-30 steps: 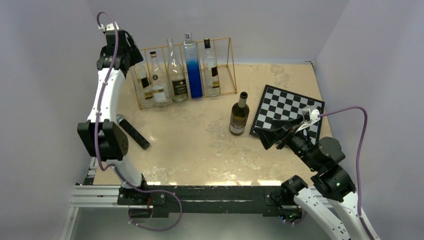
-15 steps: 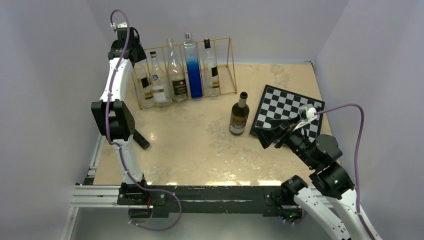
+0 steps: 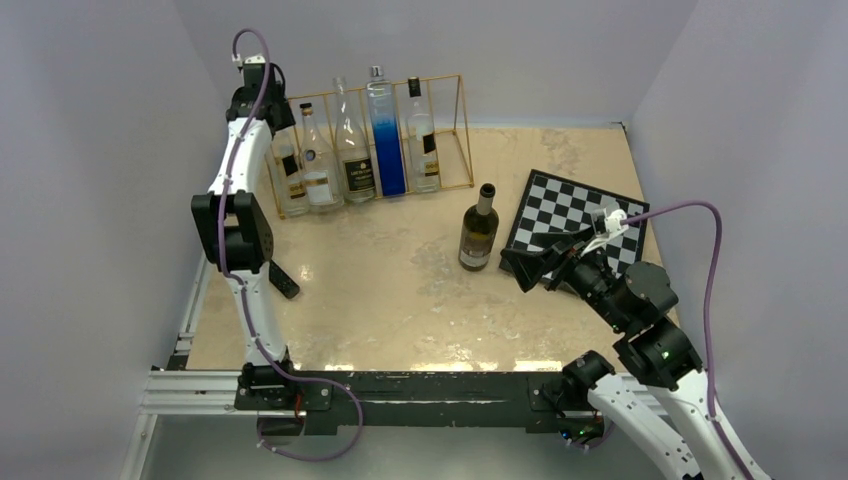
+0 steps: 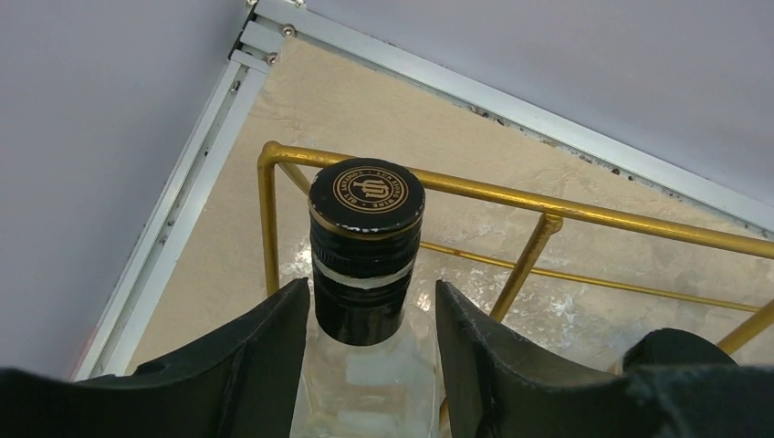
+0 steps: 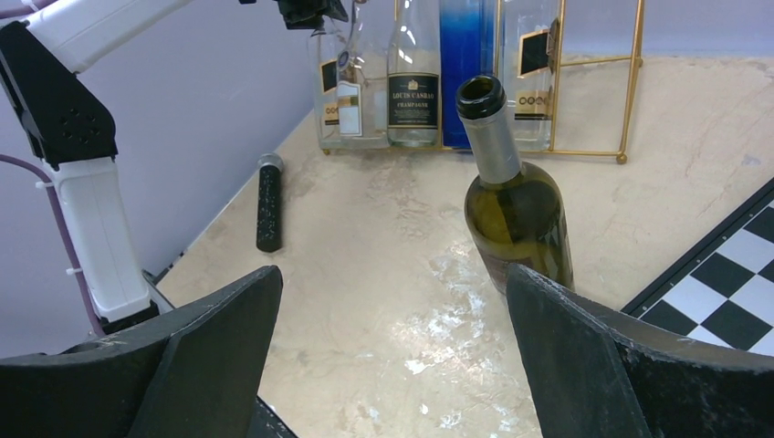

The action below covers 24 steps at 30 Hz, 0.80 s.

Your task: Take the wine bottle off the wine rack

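The gold wire wine rack [image 3: 460, 130] stands at the back of the table with several bottles upright in it. At its left end is a clear wine bottle [image 3: 290, 180] with a black screw cap [image 4: 367, 203]. My left gripper [image 4: 372, 297] straddles this bottle's neck just under the cap. The left finger [image 4: 274, 338] is at the cap's edge, and a narrow gap is left at the right finger [image 4: 465, 347], so the jaws stand open. My right gripper [image 3: 535, 265] hovers wide open over the table, holding nothing.
A green wine bottle [image 3: 479, 232] stands uncorked on the table, just ahead of the right gripper [image 5: 392, 269]. A checkerboard [image 3: 585, 205] lies at the right. A black cylinder [image 3: 285, 283] lies near the left arm. The rack's gold bars [image 4: 566, 208] run close behind the neck between the left jaws.
The left arm has reached back over the rack's left end and its jaws have narrowed around the bottle's neck. The right gripper has drifted slightly left, still wide open.
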Each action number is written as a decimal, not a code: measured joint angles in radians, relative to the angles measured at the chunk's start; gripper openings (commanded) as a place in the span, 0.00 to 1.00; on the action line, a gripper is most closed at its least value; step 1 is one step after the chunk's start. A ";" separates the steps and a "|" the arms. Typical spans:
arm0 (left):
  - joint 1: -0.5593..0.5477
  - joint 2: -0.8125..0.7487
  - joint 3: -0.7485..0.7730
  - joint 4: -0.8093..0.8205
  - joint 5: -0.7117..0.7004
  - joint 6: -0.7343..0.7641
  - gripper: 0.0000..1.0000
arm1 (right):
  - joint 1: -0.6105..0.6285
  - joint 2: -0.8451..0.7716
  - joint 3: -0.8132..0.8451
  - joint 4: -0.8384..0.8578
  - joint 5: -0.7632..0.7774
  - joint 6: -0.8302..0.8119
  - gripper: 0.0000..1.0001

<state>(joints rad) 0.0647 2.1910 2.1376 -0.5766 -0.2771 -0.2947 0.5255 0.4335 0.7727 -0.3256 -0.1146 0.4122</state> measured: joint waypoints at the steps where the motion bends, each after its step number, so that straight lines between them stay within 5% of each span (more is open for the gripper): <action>1: 0.000 0.004 0.000 0.000 0.000 0.003 0.49 | 0.000 0.001 0.000 0.001 0.000 -0.002 0.98; 10: 0.002 -0.006 -0.021 0.035 -0.016 0.059 0.00 | 0.000 0.017 0.000 0.022 0.000 -0.012 0.98; 24: -0.015 -0.395 -0.422 0.179 0.045 0.135 0.00 | 0.000 0.031 0.000 0.057 0.019 -0.017 0.97</action>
<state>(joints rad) 0.0498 1.7958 1.7153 -0.3973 -0.2321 -0.1593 0.5255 0.4644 0.7727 -0.2684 -0.0952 0.3954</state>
